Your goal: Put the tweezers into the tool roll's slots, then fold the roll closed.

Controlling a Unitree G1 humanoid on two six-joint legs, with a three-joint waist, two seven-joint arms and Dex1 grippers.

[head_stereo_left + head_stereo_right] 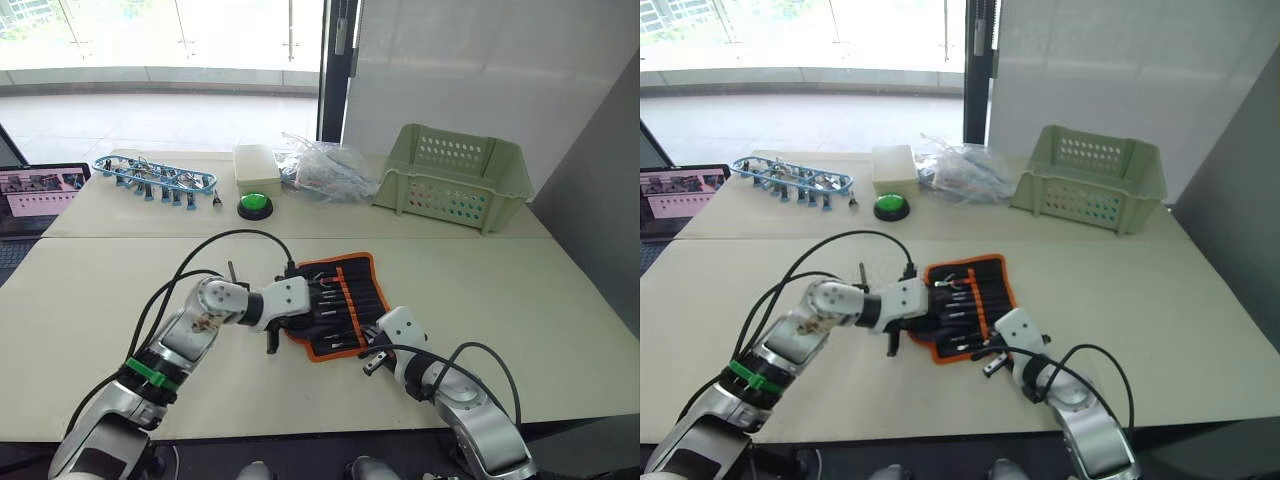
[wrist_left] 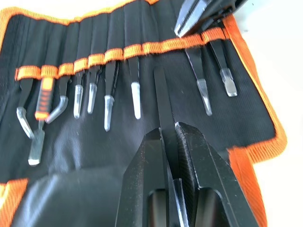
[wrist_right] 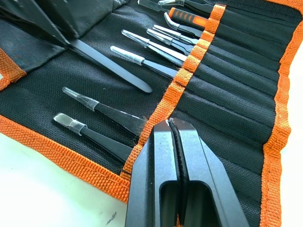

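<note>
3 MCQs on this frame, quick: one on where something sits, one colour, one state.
1. Where is the pale green basket?
A. on the far table, to the robot's right
B. on top of the tool roll
C. under the left arm

2. What colour is the edging of the tool roll?
A. blue
B. orange
C. white

3. What is the left gripper doing?
A. wide open above the table
B. shut on a black tweezer
C. gripping the green button

Answers:
1 A: it stands at the right of the far table, beyond the roll.
2 B: an orange band runs along the roll's rim and across the slots.
3 B: the left wrist view shows its fingers closed on the tweezer, whose tip lies just short of the orange band.
</note>
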